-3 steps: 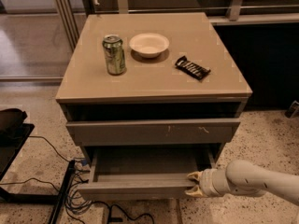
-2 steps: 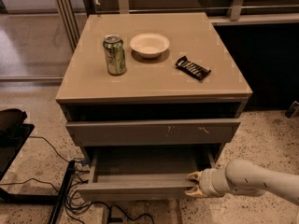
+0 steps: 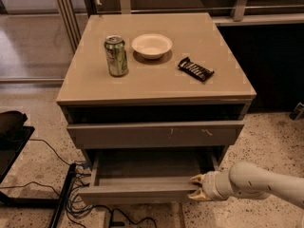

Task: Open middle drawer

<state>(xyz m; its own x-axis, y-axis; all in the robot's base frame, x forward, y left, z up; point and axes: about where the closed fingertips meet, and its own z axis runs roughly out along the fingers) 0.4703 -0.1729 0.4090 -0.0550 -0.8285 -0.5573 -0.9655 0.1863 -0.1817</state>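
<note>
The middle drawer has a plain grey-brown front and stands pulled out at the bottom of the cabinet, with its shallow grey inside showing. My gripper is at the right end of that front, with pale fingertips above and below the front's edge, partly open. My white arm comes in from the lower right. Above the drawer is the bigger front with pale scratch marks, pulled out slightly.
On the cabinet top stand a green can, a white bowl and a dark snack bar. Cables lie on the floor at lower left, beside a black object.
</note>
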